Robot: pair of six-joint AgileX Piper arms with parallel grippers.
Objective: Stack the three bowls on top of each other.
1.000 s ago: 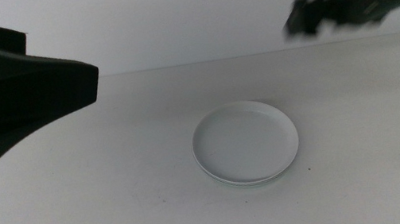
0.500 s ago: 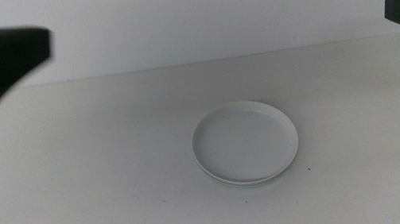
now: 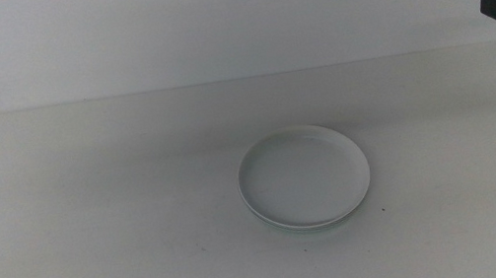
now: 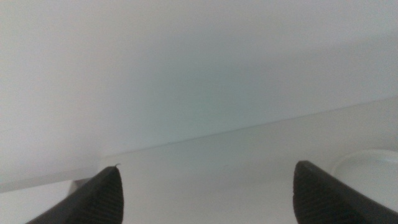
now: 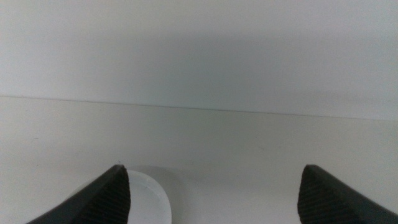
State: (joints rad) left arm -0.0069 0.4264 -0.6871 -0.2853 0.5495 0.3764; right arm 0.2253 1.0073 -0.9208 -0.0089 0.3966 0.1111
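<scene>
The white bowl (image 3: 304, 176) tops the stack mid-bench (image 3: 118, 199); left end effector (image 4: 205, 193) and right end effector (image 5: 211, 190) gape, holding nothing.

The middle view looks forward and down over the tabletop (image 3: 119, 209); both wrist views look low across it, probably sharing the bowls (image 3: 304, 178).

A white bowl (image 3: 304, 175) is seen over a mint-green rim (image 3: 304, 229); the table (image 3: 110, 211) is white, the jaws dark.

Smooth white bowl (image 3: 304, 175); matt white table (image 3: 119, 209).
</scene>
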